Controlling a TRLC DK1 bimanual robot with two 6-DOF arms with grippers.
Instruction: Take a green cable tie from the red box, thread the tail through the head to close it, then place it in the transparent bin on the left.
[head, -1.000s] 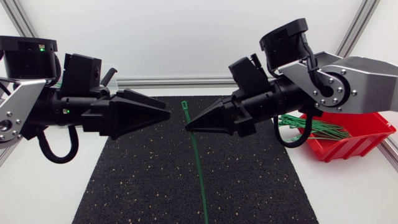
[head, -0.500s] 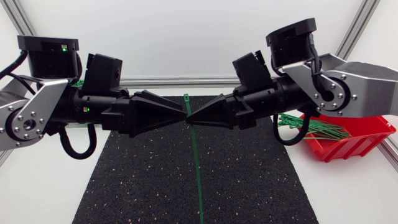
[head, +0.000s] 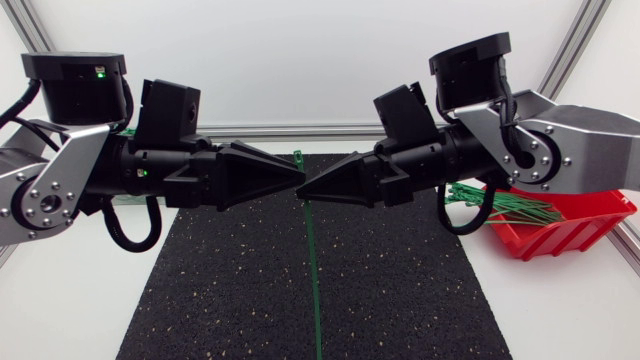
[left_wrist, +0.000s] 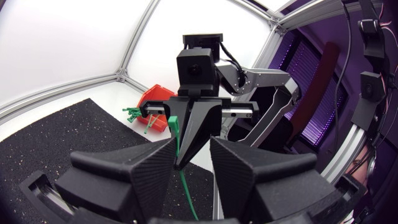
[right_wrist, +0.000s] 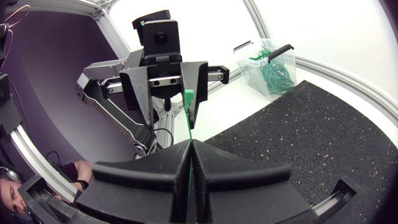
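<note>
Right tool (head: 302, 196) clamps green cable tie (head: 312, 270); left tool (head: 299, 178) gapes, over black mat (head: 220, 290).

The head camera sits high above the surface (head: 60, 320), looking down and slightly forward over the black mat (head: 400, 290), far enough back to take in both arms. The left wrist camera rides close behind the left tool (left_wrist: 191, 148) and faces across the mat toward the right arm and the red box (left_wrist: 163, 93). The right wrist camera sits close behind the right tool (right_wrist: 188, 143), facing the opposite way (toward the clear bin (right_wrist: 270, 62)). All three share the green tie (head: 312, 260) and the mat's middle.
</note>
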